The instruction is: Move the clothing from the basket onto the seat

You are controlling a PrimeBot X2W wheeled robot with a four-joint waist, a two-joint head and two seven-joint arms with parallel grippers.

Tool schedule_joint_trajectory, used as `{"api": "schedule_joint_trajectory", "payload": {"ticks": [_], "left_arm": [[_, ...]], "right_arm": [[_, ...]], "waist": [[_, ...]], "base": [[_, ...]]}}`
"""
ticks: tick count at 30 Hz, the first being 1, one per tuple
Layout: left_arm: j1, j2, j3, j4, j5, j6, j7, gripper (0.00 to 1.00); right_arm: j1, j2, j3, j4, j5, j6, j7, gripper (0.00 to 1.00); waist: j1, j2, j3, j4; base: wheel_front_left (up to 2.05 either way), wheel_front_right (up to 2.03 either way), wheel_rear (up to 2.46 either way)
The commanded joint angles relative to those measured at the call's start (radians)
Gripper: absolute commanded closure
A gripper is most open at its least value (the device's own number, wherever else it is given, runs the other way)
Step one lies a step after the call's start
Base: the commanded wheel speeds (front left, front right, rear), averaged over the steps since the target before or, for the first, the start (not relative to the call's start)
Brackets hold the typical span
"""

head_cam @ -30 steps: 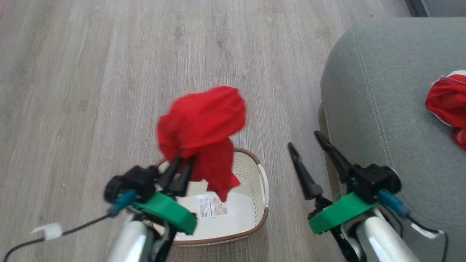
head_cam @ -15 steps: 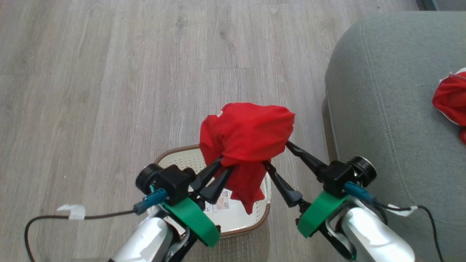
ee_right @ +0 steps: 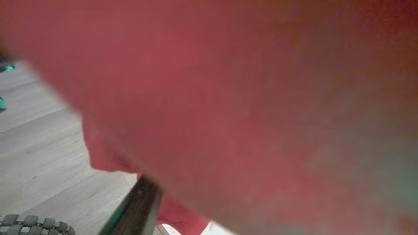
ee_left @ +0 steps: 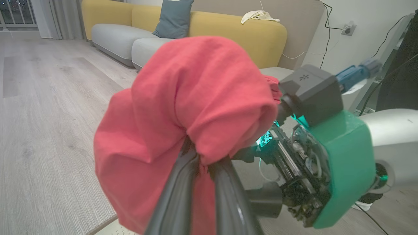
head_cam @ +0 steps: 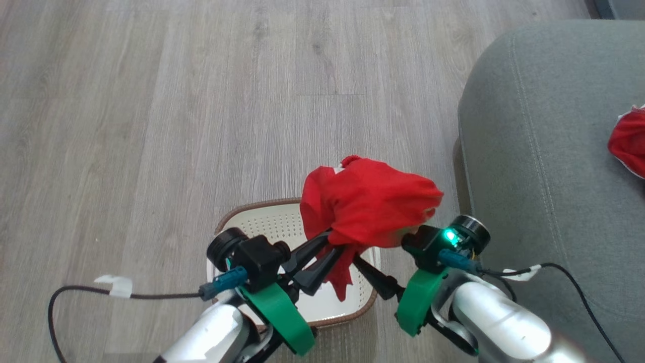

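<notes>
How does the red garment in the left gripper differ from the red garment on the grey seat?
The held garment, pinched by the left gripper, hangs above the basket; the other garment lies on the seat. The held garment shows nearly whole; the other garment is cut by the head view's right edge. Both are bright red.

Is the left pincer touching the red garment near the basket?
Touching. In the left wrist view the left pincer is shut on the red garment; the fabric bunches between its two dark fingers.
</notes>
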Motion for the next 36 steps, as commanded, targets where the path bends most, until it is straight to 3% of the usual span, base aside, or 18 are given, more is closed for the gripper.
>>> {"api": "schedule_joint_trajectory", "payload": {"ticks": [1,12,13,14,15,23,36], "left_arm": [[-0.057,0.02,0.025,-0.039,-0.013,-0.001,-0.014,1.0],[-0.063,0.022,-0.006,-0.029,-0.041,-0.001,-0.014,1.0],[-0.064,0.021,-0.007,-0.027,-0.042,-0.001,-0.014,1.0],[-0.065,0.02,-0.008,-0.026,-0.043,-0.001,-0.014,1.0],[-0.066,0.02,-0.009,-0.025,-0.043,-0.001,-0.014,1.0],[-0.071,0.019,0.002,-0.021,-0.047,-0.001,-0.014,1.0],[-0.048,0.005,0.063,0.015,-0.025,-0.001,-0.014,1.0]], "right_arm": [[-0.032,-0.006,0.021,-0.013,0.01,0.0,-0.006,0.0],[-0.08,0.007,0.123,0.004,0.058,0.0,-0.006,0.0],[-0.081,0.009,0.126,0.005,0.062,0.0,-0.006,0.36],[-0.082,0.01,0.127,0.002,0.065,0.0,-0.006,0.8],[-0.083,0.013,0.123,-0.005,0.066,0.0,-0.006,1.0],[-0.062,0.032,0.018,-0.043,0.037,0.0,-0.006,1.0],[0.043,0.088,-0.245,-0.136,-0.053,0.0,-0.006,1.0]], "waist": [[0.0,0.0,-0.001,0.004],[0.0,0.0,-0.004,0.015],[0.0,0.0,-0.004,0.016],[0.0,0.0,-0.003,0.017],[0.0,0.0,-0.001,0.017],[0.0,0.0,0.009,0.018],[0.0,0.0,0.008,0.016]], "base": [[0.0,0.0,0.0],[0.0,0.0,0.0],[0.0,0.0,0.0],[0.0,0.0,0.0],[0.0,0.0,0.0],[0.0,0.0,0.0],[0.0,0.0,0.0]]}}
